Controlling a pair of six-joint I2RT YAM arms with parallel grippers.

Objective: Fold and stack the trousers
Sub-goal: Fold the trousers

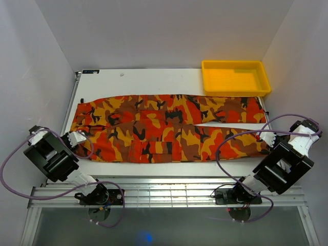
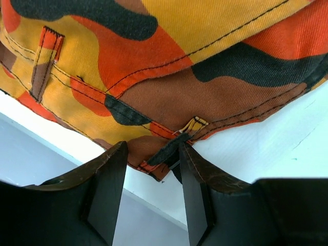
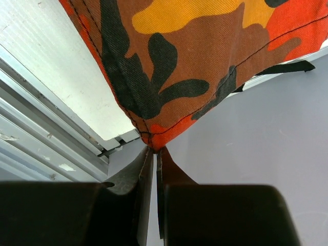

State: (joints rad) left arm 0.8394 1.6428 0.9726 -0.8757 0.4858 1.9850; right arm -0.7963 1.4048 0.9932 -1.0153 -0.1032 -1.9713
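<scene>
Orange camouflage trousers (image 1: 169, 128) lie flat across the white surface (image 1: 154, 82), waist left and legs right, a yellow tray (image 1: 234, 63) just beyond them at far right; the left jaws stand open around the waistband corner (image 2: 159, 165), and the right jaws pinch a leg hem corner (image 3: 152, 137).

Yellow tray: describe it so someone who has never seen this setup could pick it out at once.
Start at the white table in the top view and go to its far right corner. There, just beyond the camouflage trousers spread across the table, sits the yellow tray. It is a shallow rectangular bin in one plain colour, unlike the patterned cloth beside it.
</scene>
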